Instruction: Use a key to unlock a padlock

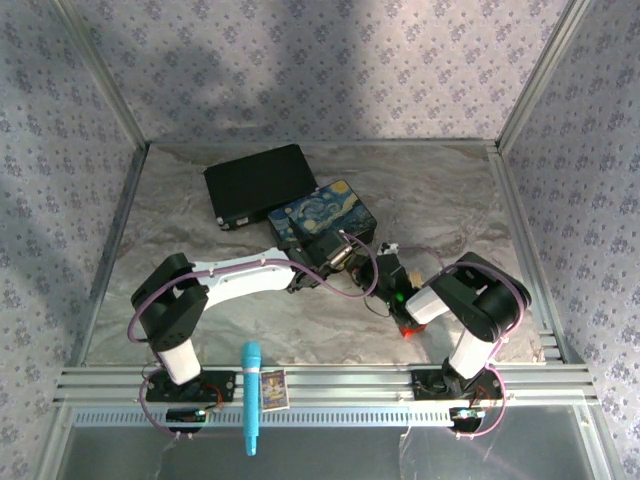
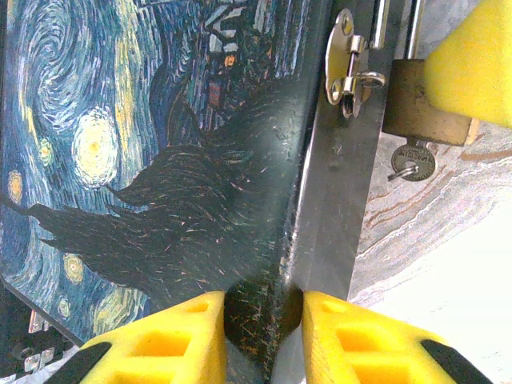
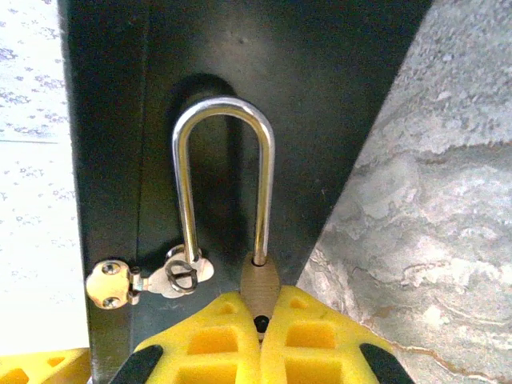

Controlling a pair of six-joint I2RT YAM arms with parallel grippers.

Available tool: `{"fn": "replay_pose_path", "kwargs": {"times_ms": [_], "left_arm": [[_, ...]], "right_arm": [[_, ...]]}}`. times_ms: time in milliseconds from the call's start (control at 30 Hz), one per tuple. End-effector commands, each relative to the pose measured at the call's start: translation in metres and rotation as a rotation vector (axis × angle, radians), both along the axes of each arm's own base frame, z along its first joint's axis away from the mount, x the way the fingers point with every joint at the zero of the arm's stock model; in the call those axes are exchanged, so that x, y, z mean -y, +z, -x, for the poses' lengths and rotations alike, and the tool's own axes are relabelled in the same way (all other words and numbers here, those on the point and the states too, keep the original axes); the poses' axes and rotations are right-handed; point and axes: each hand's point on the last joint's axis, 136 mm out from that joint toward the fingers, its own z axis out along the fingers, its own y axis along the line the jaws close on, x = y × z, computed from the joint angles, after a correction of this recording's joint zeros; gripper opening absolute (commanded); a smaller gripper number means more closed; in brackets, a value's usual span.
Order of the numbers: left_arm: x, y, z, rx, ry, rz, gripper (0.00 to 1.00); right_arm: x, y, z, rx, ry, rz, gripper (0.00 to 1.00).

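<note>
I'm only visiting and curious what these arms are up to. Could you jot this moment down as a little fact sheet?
left gripper: clamped on the edge of the painted box
right gripper: shut on the padlock body
shackle: one leg seems to pass through the box's hasp ring
key: stuck in the padlock's underside, with no finger on it
</note>
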Motion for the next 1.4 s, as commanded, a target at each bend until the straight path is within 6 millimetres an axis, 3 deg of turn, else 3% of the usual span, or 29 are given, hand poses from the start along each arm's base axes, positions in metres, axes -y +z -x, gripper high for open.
{"fn": "replay_pose_path", "kwargs": {"times_ms": [0,200,367,600,733,1033,1367], "left_arm": [[-0.05,-0.071,0.053,-0.291,-0.018,-0.233,0.27],[-0.054,-0.063,0.042,-0.223,0.011,-0.253,0.28],[-0.05,-0.049,0.026,-0.129,0.048,-0.228,0.31],[-0.042,-0.032,0.01,-0.04,0.128,-0.142,0.57],[-0.038,-0.027,0.003,-0.006,0.167,-0.1,0.64],[-0.053,-0.011,-0.01,0.104,0.28,-0.074,0.71],[-0.071,0.001,-0.012,0.143,0.359,-0.003,0.73]], "right_arm": [[0.004,-0.007,0.004,-0.013,0.008,0.015,0.0],[0.001,-0.044,0.03,-0.182,0.147,0.111,0.0],[0.014,-0.068,0.052,-0.302,0.245,0.212,0.0],[0.026,-0.09,0.089,-0.452,0.444,0.344,0.0],[0.029,-0.1,0.11,-0.542,0.556,0.351,0.0],[0.063,-0.093,0.142,-0.652,0.711,0.476,0.0],[0.093,-0.077,0.157,-0.732,0.831,0.483,0.0]]}}
